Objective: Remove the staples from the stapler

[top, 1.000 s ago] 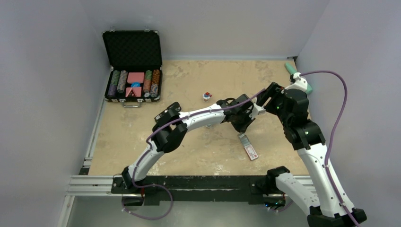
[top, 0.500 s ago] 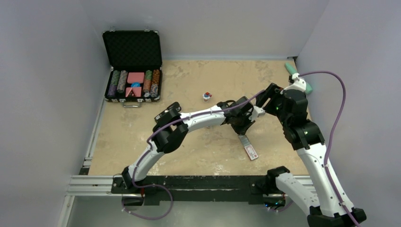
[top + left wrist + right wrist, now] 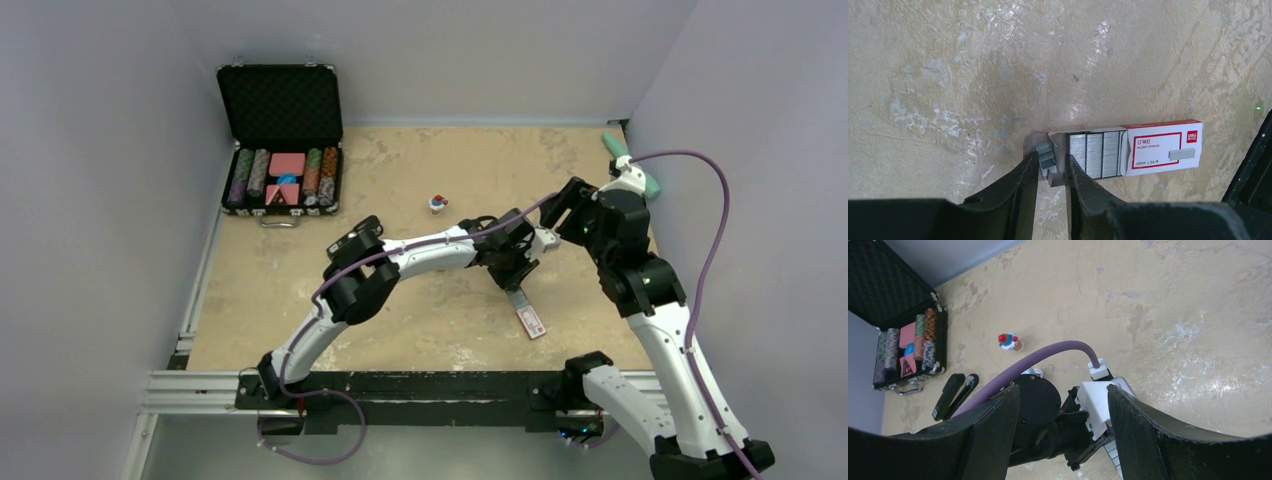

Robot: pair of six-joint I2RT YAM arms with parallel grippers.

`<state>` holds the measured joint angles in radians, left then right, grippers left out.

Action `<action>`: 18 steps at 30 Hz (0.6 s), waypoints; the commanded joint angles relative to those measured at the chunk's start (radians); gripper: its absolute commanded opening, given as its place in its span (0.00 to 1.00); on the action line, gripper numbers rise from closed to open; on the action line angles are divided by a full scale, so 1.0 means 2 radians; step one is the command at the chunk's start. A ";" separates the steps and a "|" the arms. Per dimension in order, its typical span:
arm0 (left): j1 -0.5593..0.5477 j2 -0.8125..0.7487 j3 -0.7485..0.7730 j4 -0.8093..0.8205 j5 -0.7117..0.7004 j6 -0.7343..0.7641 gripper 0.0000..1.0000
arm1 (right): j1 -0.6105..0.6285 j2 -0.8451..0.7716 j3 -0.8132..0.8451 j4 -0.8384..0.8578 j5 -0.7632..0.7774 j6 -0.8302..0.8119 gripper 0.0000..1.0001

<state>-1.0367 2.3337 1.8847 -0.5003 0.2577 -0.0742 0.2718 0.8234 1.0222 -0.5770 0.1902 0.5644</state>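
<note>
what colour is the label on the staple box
White with a red border, on the staple box; it shows best in the left wrist view.

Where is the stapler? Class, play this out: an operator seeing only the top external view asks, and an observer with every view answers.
Observer: The right wrist view shows the stapler lying hinged open on the table, touched by neither gripper.
Operator: What is at the left gripper?
Observer: The staples, short strips between its slightly parted fingers, at the pack's open end.
Operator: And the right gripper?
Observer: Open and empty, above the left arm.
</note>
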 commanded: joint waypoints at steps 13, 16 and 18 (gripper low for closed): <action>0.005 -0.098 -0.030 0.007 -0.039 -0.013 0.32 | 0.000 0.002 0.016 0.014 0.006 0.005 0.69; 0.015 -0.073 -0.011 -0.008 -0.056 -0.025 0.31 | 0.000 0.001 0.011 0.013 0.003 0.008 0.69; 0.016 -0.051 0.001 -0.014 -0.058 -0.028 0.31 | -0.001 0.001 0.007 0.011 0.002 0.009 0.69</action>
<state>-1.0248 2.1796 1.8408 -0.5083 0.1936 -0.0978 0.2722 0.8246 1.0225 -0.5755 0.1913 0.5682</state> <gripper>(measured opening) 0.315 0.691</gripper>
